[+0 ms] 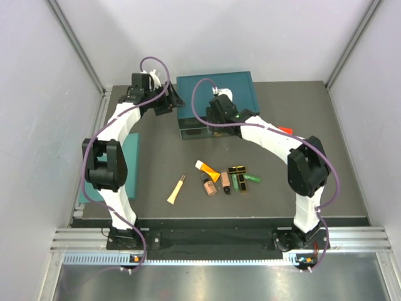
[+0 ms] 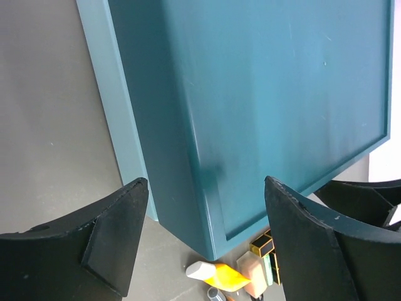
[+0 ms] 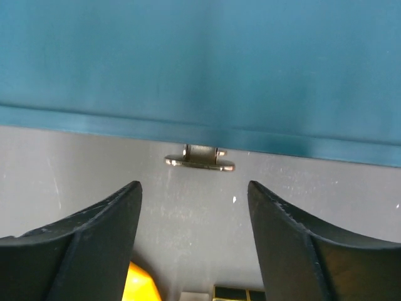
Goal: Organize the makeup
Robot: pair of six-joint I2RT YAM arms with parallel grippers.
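On the counter (image 1: 156,144) I count one orange-white tube (image 1: 207,169), two tan bottles (image 1: 209,186), one cream slim tube (image 1: 176,190), two green sticks (image 1: 252,179) and, I think, three black-and-gold cases (image 1: 236,170). Also one teal box (image 1: 216,91) and one teal panel (image 1: 128,157).

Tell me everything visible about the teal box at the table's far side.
The teal box stands at the far middle of the table, matte and hard-looking. Its flat top has a raised border, and it looks closed. A small metal latch juts from its front edge. The open left gripper straddles its left front corner, and the open right gripper hovers before the latch. No contact shows.
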